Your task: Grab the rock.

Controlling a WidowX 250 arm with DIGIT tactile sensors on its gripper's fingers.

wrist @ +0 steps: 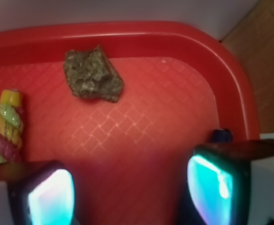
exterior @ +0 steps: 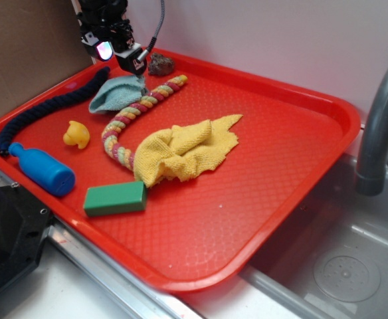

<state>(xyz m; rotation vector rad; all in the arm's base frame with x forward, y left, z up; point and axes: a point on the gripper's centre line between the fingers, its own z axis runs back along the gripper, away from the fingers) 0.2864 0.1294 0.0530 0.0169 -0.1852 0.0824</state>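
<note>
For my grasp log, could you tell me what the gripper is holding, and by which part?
Nothing is held. The gripper is open with empty jaws, and the rock lies apart on the red tray.

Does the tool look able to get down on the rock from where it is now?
Probably yes. The tool is open, the rock lies just ahead on bare tray, and the rope end sits off to one side.

Red tray point(exterior: 293, 199): rock point(exterior: 161, 64); duck point(exterior: 76, 134); ropes; cloths; bottle; block.
</note>
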